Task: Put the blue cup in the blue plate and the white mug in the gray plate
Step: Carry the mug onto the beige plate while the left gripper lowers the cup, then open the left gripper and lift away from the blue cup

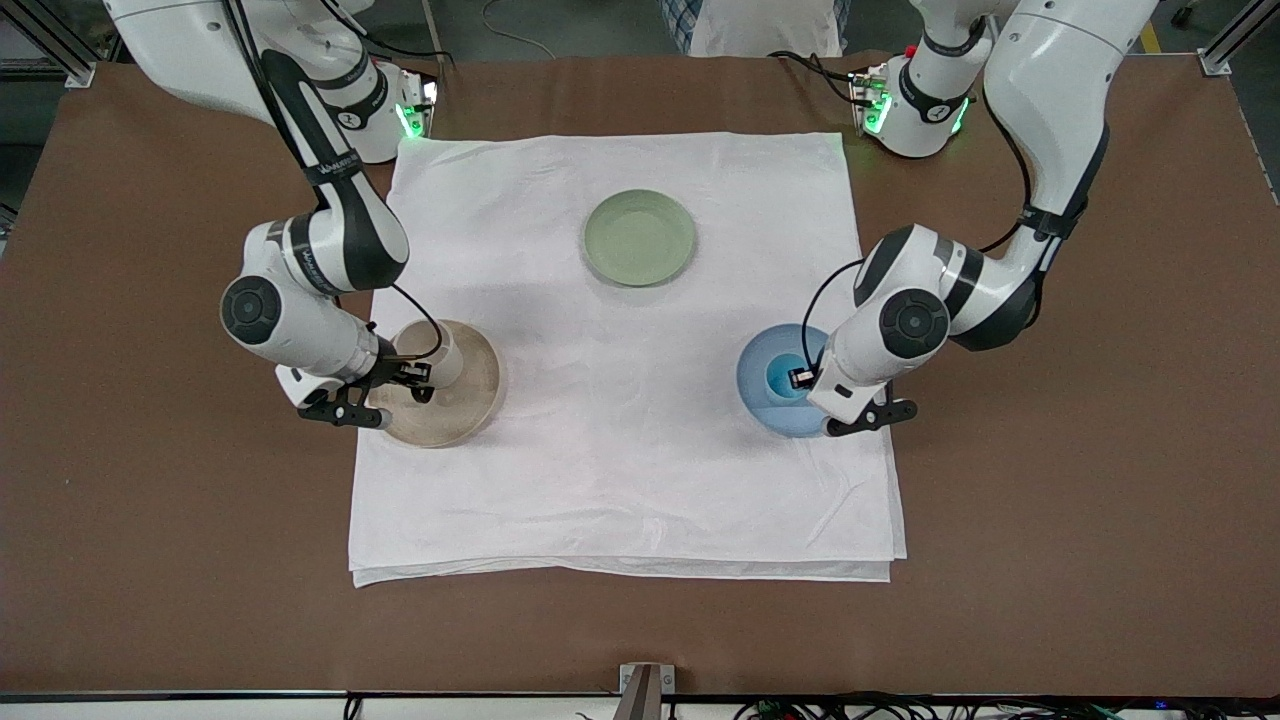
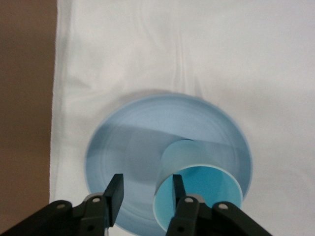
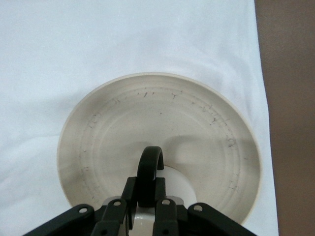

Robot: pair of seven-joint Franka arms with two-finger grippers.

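The blue cup stands upright in the blue plate, toward the left arm's end of the cloth. My left gripper is open over it. In the left wrist view, the gripper has one finger inside the cup and the other outside it, over the plate. My right gripper is shut on the dark handle of the white mug, which is on the gray plate. The right wrist view shows the handle between the fingers, over the plate.
A sage-green plate lies on the white cloth, farther from the front camera, between the two other plates. Brown table surrounds the cloth.
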